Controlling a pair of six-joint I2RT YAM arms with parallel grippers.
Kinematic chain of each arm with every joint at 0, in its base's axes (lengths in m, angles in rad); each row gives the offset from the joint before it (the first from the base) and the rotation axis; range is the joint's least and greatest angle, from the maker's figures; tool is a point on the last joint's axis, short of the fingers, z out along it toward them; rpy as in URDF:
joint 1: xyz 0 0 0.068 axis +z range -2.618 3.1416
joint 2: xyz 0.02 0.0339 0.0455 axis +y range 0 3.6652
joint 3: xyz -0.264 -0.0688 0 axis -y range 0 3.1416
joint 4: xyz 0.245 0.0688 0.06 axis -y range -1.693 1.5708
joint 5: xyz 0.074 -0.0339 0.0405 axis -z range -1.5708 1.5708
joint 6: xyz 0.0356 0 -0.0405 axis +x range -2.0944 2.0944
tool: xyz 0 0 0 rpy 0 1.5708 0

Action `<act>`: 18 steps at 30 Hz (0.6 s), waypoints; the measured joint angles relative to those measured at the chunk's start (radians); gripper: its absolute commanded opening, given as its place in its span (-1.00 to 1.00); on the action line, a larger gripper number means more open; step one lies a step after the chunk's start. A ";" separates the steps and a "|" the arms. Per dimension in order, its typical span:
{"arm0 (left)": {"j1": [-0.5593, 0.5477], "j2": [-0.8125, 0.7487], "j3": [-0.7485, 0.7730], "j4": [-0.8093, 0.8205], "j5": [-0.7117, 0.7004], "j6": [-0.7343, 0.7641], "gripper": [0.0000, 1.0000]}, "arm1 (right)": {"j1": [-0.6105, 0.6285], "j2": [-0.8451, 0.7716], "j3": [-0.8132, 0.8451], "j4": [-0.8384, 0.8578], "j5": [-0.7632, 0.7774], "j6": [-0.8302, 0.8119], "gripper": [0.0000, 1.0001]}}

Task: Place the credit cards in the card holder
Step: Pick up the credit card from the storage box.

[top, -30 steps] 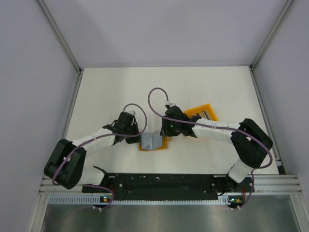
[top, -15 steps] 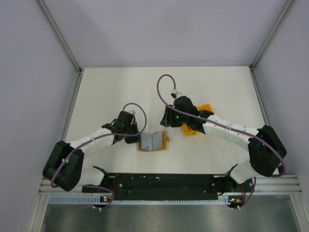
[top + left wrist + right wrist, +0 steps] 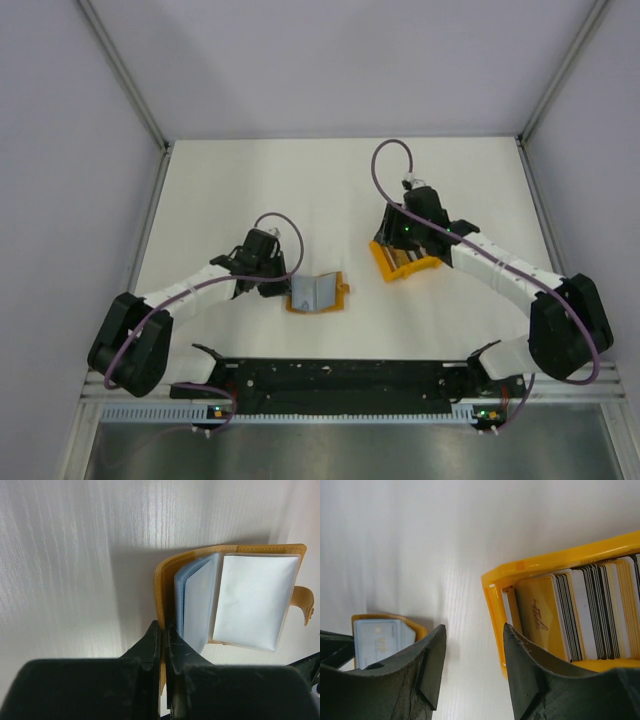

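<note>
White tabletop (image 3: 230, 190) carries an orange plastic bin (image 3: 555, 562) right of centre, the credit cards (image 3: 592, 612) packed on edge inside it, and the mustard card holder (image 3: 250, 600) lying open to its left. The left gripper (image 3: 162, 632) is closed, apparently pinching the holder's cover edge; the right gripper (image 3: 474, 640) hangs empty, jaws apart, by the bin's end.

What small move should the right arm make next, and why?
Probably shift the right gripper over the cards in the orange bin and lower it onto one. Its jaws are open and empty, beside the bin's corner, while the left gripper pinches the open card holder by its cover.
</note>
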 measured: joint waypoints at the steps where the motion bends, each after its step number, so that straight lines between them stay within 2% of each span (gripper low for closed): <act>1: 0.000 0.000 0.000 0.000 0.000 0.000 -1.00 | -0.010 0.001 -0.006 -0.005 -0.008 -0.006 0.00; 18: 0.000 0.000 0.012 -0.002 -0.002 0.000 -1.00 | -0.058 0.129 -0.014 -0.036 -0.101 -0.063 0.04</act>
